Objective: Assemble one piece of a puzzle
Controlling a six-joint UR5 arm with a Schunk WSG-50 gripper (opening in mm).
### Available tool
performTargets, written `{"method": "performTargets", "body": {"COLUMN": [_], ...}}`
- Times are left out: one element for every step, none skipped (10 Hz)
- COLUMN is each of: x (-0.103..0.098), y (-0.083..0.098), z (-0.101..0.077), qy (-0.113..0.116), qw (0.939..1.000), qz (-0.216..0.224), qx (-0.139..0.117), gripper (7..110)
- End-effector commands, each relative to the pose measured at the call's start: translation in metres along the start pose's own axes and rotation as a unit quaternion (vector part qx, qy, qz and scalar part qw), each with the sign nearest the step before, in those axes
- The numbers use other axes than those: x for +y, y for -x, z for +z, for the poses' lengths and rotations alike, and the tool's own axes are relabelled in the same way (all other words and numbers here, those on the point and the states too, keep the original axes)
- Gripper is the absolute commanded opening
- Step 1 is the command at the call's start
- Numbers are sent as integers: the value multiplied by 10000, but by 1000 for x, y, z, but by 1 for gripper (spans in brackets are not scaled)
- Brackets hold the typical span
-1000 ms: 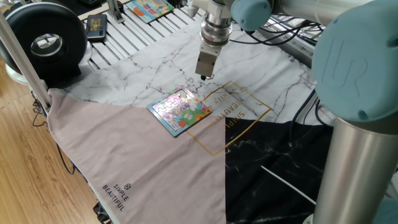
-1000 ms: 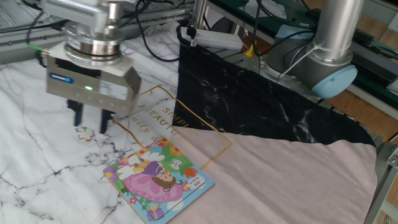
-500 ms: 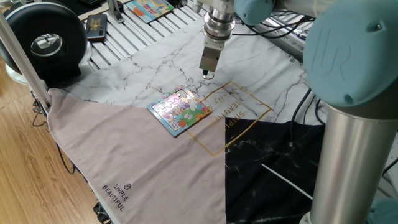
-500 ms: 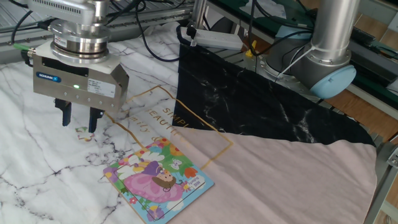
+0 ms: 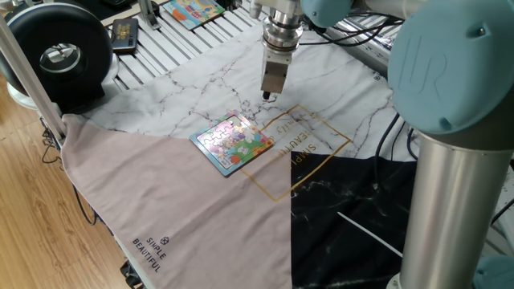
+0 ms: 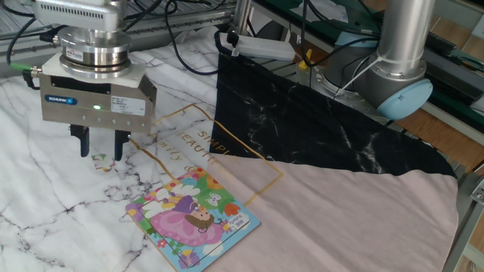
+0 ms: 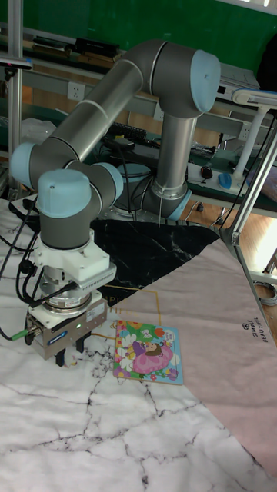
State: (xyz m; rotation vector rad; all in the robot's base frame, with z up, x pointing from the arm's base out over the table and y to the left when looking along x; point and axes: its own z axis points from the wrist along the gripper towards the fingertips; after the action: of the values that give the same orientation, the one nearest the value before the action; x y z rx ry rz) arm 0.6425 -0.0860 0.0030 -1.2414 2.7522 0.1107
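From where I stand the gripper [image 6: 99,146] hangs low over the white marbled part of the cloth [image 6: 45,189], its two dark fingers [image 6: 118,145] pointing straight down and standing apart with a clear gap between them. The piece [image 6: 100,160], a small pale scrap, lies on the cloth right under that gap, between the fingertips; I cannot tell whether the tips touch it or the cloth. In the one fixed view the same gripper [image 5: 268,95] is seen side-on, its tips close over the marble pattern, and the piece is too small to make out there.

To the right of the gripper and nearer the camera in the other fixed view lies the puzzle [image 6: 193,218], flat on the cloth, blue-rimmed, with its pink and green cartoon picture up. It sits near the gripper but apart from it, beside the gold square outline [image 6: 227,162] printed on the cloth.

In the tall fixed view the gripper [image 7: 63,355] is at the left, with the puzzle [image 7: 148,353] just to its right.
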Motion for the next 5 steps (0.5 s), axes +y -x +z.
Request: {"method": "performTargets", "body": {"x": [2, 4, 7, 7, 6], "y": [1, -2, -4, -7, -10], "z": [7, 7, 8, 9, 9], "qy": [77, 106, 111, 87, 62], "qw": [9990, 9983, 9978, 9976, 9973], "qz": [-423, -569, -653, -686, -726], "qx": [-78, -54, -49, -30, -10], "gripper": [44, 44, 44, 44, 44]}}
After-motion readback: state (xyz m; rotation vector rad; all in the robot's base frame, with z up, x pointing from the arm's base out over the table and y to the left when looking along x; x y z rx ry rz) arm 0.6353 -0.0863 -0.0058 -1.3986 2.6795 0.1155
